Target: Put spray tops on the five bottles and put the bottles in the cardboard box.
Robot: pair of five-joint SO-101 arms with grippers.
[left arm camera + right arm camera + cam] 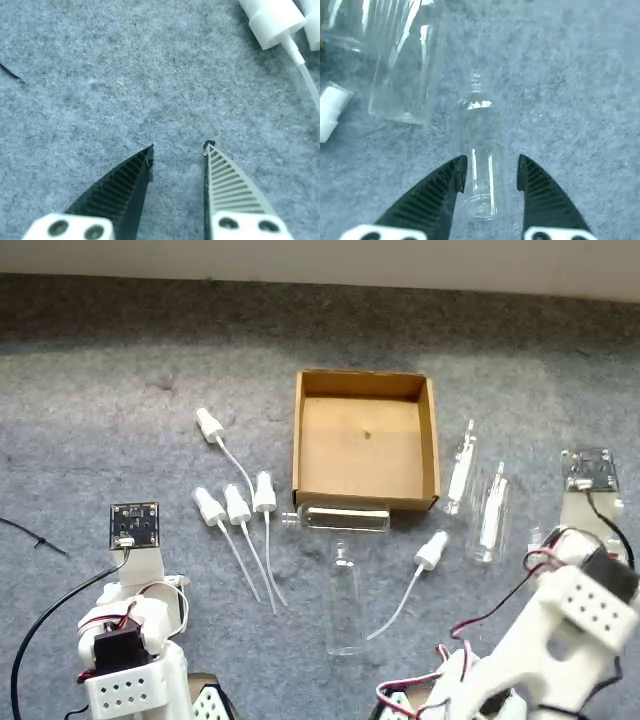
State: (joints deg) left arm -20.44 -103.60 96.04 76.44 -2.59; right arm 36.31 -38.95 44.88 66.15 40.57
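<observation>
The cardboard box stands open and empty at the table's middle. Several white spray tops with long tubes lie left of it, and one more lies in front of it. One clear bottle lies along the box's front wall, another nearer me, and two to the right. My right gripper is open, its jaws above a small clear bottle lying on the felt. My left gripper is open over bare felt, with a spray top ahead of it.
Grey felt covers the table. A black cable tie lies at the far left. A larger clear bottle lies just beyond the right gripper. The left arm sits at the front left, the right arm at the front right.
</observation>
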